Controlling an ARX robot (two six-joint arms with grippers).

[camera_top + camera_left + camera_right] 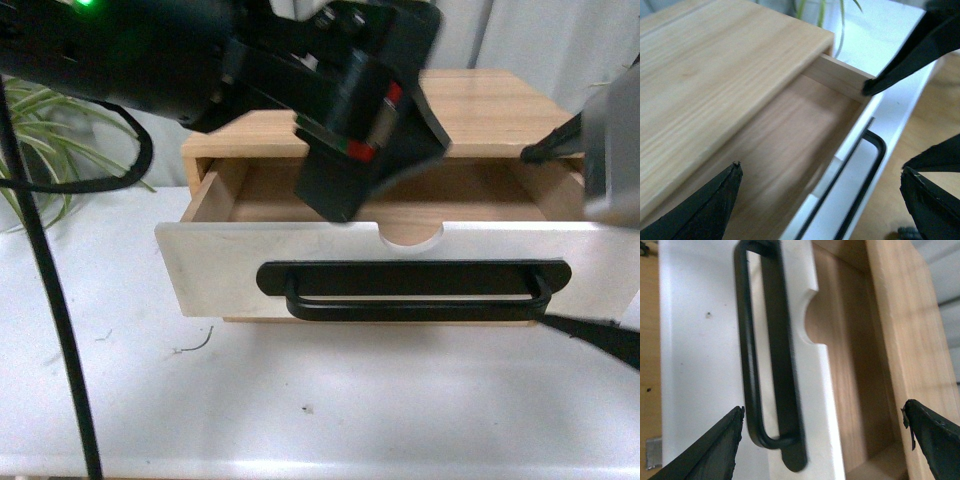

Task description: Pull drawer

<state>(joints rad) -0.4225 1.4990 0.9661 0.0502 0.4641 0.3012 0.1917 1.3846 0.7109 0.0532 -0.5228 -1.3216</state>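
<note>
The drawer stands pulled out of the wooden cabinet, showing its light wood inside. Its white front carries a long black bar handle and a semicircular notch. My left gripper hangs open above the drawer's opening, with its fingers either side of the front edge and touching nothing. My right gripper is open over the drawer's right end; the handle's end and front edge lie between its fingers, untouched. Both right fingers show in the left wrist view.
The cabinet stands on a white table. A green plant is at the far left behind it. A black cable hangs down the left side. My left arm crosses the top of the front view.
</note>
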